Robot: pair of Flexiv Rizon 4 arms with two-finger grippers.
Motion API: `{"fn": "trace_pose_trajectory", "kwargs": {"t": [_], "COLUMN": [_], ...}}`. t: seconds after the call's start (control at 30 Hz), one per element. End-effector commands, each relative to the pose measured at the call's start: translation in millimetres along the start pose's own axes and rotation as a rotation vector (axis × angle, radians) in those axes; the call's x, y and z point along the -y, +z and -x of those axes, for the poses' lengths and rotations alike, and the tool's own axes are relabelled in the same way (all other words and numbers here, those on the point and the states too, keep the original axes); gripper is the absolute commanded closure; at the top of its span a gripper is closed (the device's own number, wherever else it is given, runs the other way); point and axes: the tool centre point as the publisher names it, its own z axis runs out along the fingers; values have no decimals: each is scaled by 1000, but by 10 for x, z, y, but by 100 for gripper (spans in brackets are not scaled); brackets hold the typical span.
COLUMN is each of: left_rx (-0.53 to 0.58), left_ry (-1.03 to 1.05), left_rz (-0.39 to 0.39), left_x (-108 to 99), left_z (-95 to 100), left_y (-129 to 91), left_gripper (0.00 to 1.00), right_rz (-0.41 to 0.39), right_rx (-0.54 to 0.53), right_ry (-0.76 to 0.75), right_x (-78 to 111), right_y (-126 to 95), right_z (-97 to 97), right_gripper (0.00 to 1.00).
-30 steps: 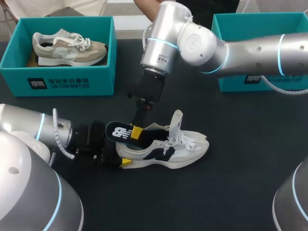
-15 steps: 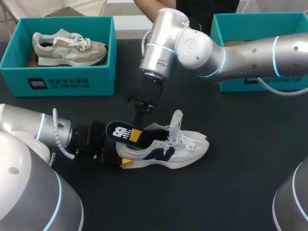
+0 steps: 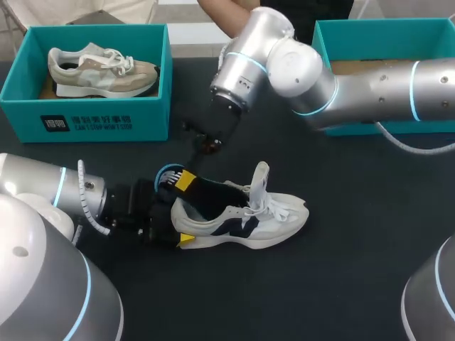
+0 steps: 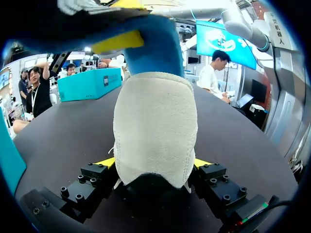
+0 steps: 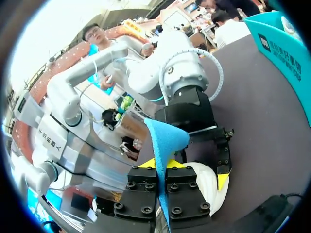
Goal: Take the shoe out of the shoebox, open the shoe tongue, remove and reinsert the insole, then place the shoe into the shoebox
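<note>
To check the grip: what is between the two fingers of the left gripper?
The heel of the white shoe, held from both sides by the left gripper. The left wrist view shows it.

From above, most of the left hand (image 3: 179, 227) is in view left of the shoe; just one yellow tip peeks out at the heel's six o'clock. The insole (image 3: 168, 177) dives into the shoe, its rear end in view at the right hand (image 3: 186, 181). At two o'clock the shoebox (image 3: 355, 32) runs off the edge, with the right arm (image 3: 370, 85) across it.
</note>
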Motion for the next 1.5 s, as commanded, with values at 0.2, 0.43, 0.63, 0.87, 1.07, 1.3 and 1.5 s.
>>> {"fn": "trace_pose_trajectory", "kwargs": {"t": [0.2, 0.43, 0.63, 0.87, 1.07, 1.3, 1.5], "left_rx": [0, 0, 0, 0, 0, 0, 0], "left_ry": [-1, -1, -1, -1, -1, -1, -1], "left_rz": [4, 4, 4, 4, 4, 4, 4], "left_x": [-16, -16, -16, -16, -16, -16, -16], "left_z": [-22, -22, -22, -22, -22, -22, -22], "left_y": [34, 34, 34, 34, 34, 34, 34], "left_gripper": [100, 100, 100, 100, 100, 100, 100], "right_rz": [194, 318, 348, 348, 429, 603, 692], "right_rx": [147, 215, 259, 259, 263, 251, 218], "right_ry": [-62, -64, -40, -40, -28, 56, 125], "right_x": [-244, -449, -462, -462, -588, -922, -1118], "right_y": [-267, -422, -439, -439, -500, -731, -889], "right_z": [-418, -554, -575, -575, -620, -831, -1054], "right_gripper": [100, 100, 100, 100, 100, 100, 100]}}
